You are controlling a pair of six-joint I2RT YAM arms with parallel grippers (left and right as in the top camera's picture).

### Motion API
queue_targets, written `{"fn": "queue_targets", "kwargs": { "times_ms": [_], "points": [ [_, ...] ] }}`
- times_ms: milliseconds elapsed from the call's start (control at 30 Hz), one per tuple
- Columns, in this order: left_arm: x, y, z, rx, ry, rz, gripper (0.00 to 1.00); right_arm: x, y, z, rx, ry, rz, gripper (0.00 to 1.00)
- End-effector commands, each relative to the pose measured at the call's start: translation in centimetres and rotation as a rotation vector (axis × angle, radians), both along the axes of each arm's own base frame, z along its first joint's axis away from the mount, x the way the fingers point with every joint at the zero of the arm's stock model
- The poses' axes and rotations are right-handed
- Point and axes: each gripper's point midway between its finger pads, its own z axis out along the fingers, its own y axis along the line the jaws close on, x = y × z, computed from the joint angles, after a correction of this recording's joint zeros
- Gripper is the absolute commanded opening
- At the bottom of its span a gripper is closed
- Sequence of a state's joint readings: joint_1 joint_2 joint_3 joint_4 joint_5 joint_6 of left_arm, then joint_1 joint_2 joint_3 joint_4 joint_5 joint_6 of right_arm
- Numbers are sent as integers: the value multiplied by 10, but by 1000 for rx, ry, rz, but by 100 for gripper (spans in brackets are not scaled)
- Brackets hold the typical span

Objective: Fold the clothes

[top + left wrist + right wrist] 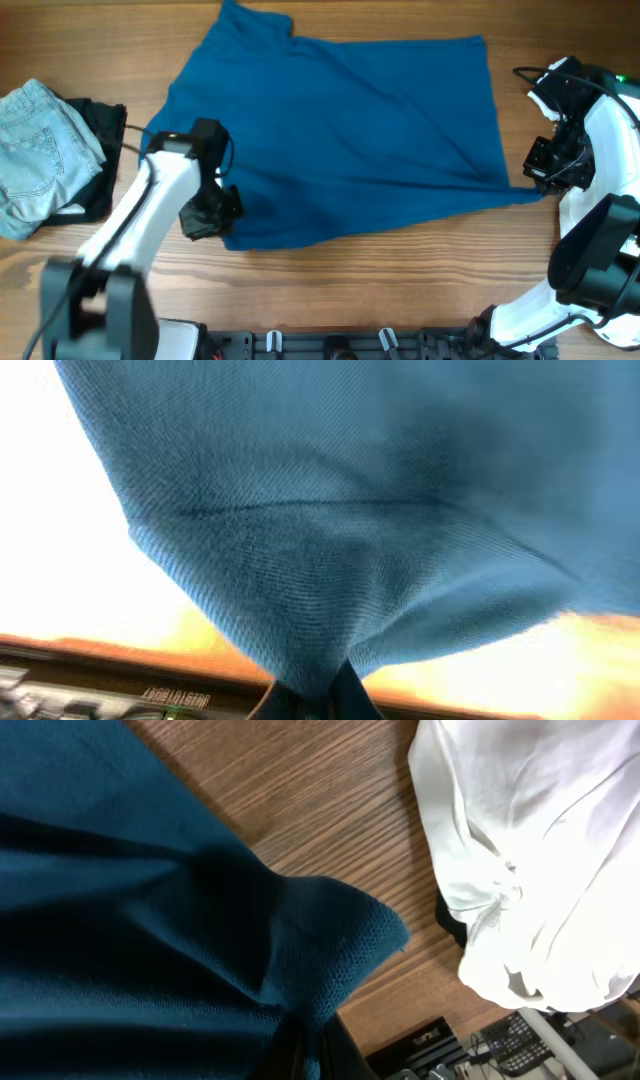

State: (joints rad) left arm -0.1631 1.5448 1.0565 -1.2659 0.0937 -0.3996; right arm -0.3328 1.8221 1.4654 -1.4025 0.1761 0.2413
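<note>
Blue shirt (340, 130) spread wide, lightly creased.
Left jaws and right jaws each pinch a shirt corner by the counter (400, 275) front edge.

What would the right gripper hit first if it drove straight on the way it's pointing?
The blue garment itself: the right gripper is shut on its corner, with the fabric bunched directly ahead. The white cloth lies off to one side, probably outside that line.

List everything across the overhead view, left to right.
Denim jeans → black garment → left gripper, pinching the shirt's lower left corner → blue shirt → right gripper, pinching the shirt's lower right corner.
</note>
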Motion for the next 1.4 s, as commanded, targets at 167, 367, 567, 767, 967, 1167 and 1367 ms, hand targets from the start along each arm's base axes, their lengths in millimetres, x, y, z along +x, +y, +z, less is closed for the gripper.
{"fn": "queue_targets", "kwargs": {
  "times_ms": [167,367,567,767,967,1167,1367],
  "points": [
    [-2,25,62,-44,-176,53,4,-9,6,17,12,-25,-11,4],
    [-25,15,66,-126,-83,34,4,-19,10,38,1,-56,-8,4],
    [34,17,70,-213,-319,126,4,14,10,36,18,-205,2,4],
    [93,27,73,-237,-516,170,4,73,16,41,88,-457,65,4],
    [139,22,60,-299,-598,155,4,107,20,46,82,-574,132,4],
    [171,25,37,-306,-632,166,4,130,27,26,88,-584,162,4],
    [210,29,30,-319,-731,213,59,169,38,2,109,-648,204,41]
  ]
}}
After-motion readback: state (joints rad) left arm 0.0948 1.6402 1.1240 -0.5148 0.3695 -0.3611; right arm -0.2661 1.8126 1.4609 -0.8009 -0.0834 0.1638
